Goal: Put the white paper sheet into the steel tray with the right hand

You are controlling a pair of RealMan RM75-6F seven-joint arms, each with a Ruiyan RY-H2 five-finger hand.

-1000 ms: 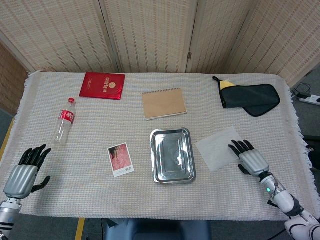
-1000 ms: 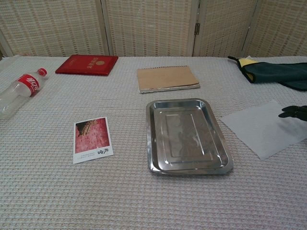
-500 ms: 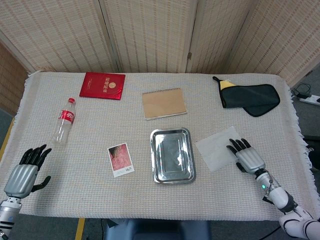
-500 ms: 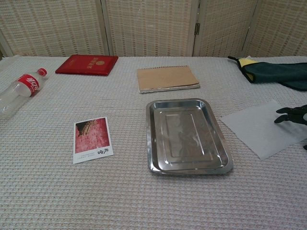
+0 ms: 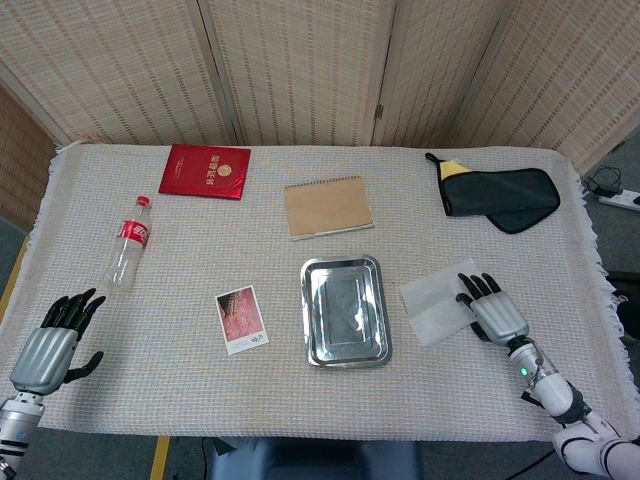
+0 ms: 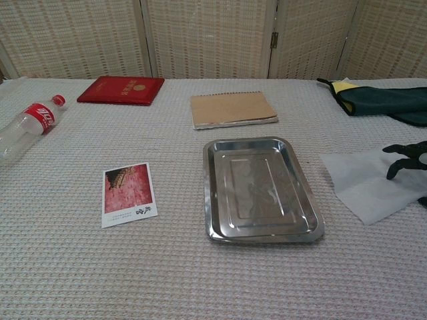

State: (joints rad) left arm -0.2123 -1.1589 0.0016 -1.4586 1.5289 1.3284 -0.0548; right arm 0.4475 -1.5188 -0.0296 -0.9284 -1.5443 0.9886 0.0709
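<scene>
- White paper sheet [image 5: 432, 301] lies on the worktop [image 5: 200, 380] just right of the steel tray [image 5: 345, 310], not touching it. Vs 0.5 s ago its left edge sits further right and it looks bunched, so it got dragged away from tray.
- Head view: right robot hand [image 5: 494, 308] rests on sheet's right edge, fingers spread, palm down. Pressing, not lifting; real grip? can't tell. Left robot hand [image 5: 50, 345] idle at near-left, fingers apart, holding nothing.
- Chest view: sheet [image 6: 363, 183] shows a rumpled far edge; right robot hand [image 6: 407, 158] fingertips curl down onto it. Tray [image 6: 261, 189] has nothing in it.
- Read: gathering the sheet for a pinch, prob. Placement not started; needs lift + move left.
</scene>
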